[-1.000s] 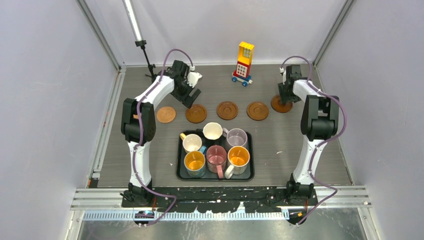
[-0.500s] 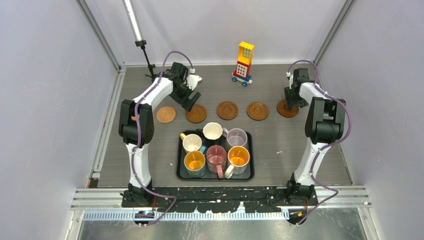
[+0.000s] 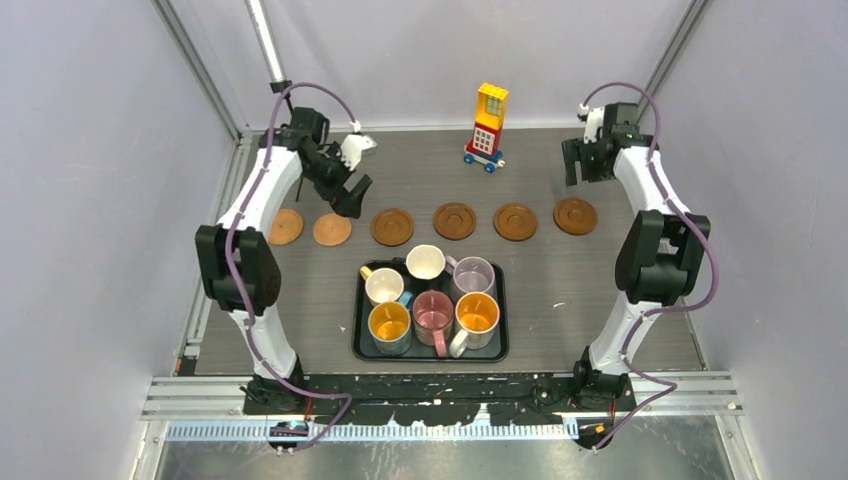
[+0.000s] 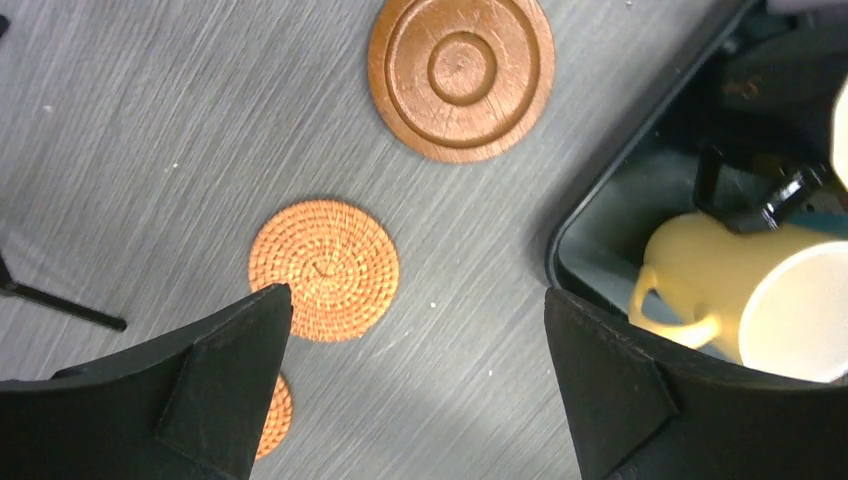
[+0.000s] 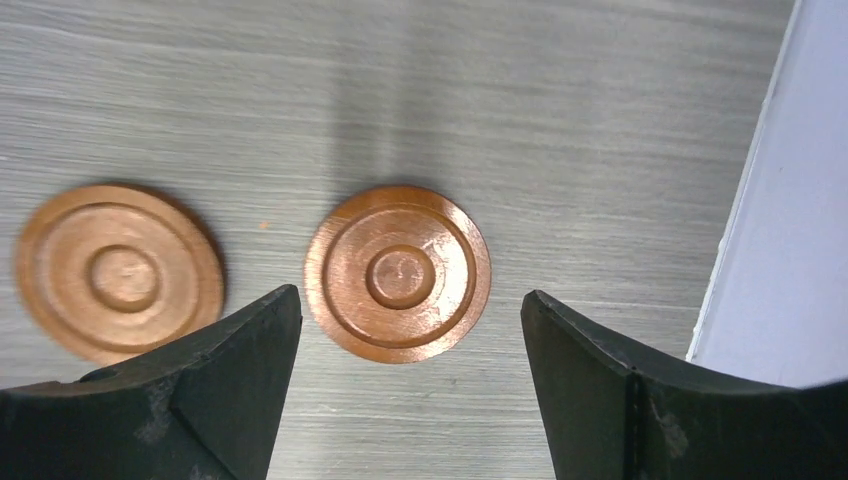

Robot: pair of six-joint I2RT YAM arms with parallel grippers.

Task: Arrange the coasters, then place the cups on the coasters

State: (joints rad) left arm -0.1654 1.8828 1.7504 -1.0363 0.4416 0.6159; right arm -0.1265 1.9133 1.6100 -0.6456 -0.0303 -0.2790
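Six coasters [image 3: 454, 220] lie in one row, left to right, across the far half of the table [image 3: 600, 300], each apart from the next. Tray [image 3: 358, 325] sits just before the row's middle, with all six cups [image 3: 432, 310] in it, three behind and three in front. Toy tower [image 3: 488, 125] stands behind the row, right of centre.

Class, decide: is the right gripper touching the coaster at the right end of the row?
Apart. The top view shows the right gripper, open, beyond the rightmost coaster, with a strip of table showing between them.
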